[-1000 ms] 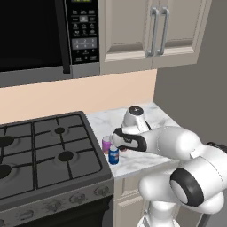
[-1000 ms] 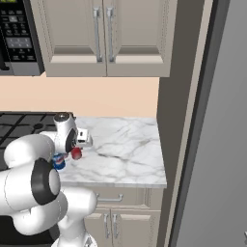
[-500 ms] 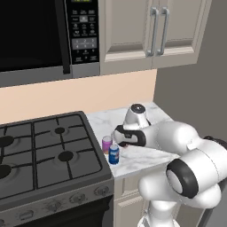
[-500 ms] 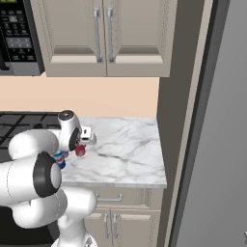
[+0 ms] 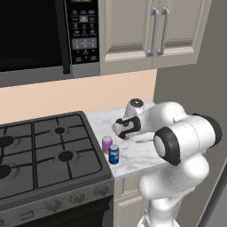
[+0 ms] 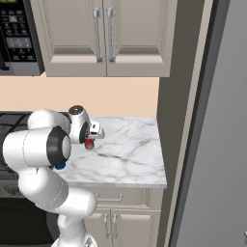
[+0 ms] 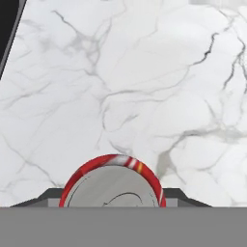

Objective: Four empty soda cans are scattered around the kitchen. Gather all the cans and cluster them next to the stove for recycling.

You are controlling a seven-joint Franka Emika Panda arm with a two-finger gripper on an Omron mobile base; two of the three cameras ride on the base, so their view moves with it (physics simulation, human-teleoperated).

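— Red aluminium soda can with a silvery top (image 7: 113, 185): where does it sit relative to the two-finger gripper (image 6: 89, 137)?

— Right between the jaws. In the hand view its round lid lies square at the bottom, with a dark finger tip (image 7: 48, 197) flanking it on each side, so the jaws are clamped on the can. The right base view shows a bit of red body (image 6: 89, 143) hanging just under the hand.

— And the can's long axis?

— Upright, in line with the gripper's own axis; the camera looks straight down onto the lid, with white marble counter (image 7: 144, 87) beyond it. Whether the bottom touches the counter, I can't tell.

— Where should it go?

— Toward the big black gas stove (image 5: 42, 155). Two cans already stand upright on the counter strip just beside the stove's edge: a purple-pink can (image 5: 107, 144) and a small blue can (image 5: 114, 154), nearly touching each other. In the left base view the gripper (image 5: 124, 131) hangs near them, on the side away from the stove.

— So the deciding relation?

— The held can lies just beyond the pair, on their far side from the stove. I'd judge a short shift toward them and a straight lowering would finish this one. The risk is knocking the purple-pink can, the nearer of the two.
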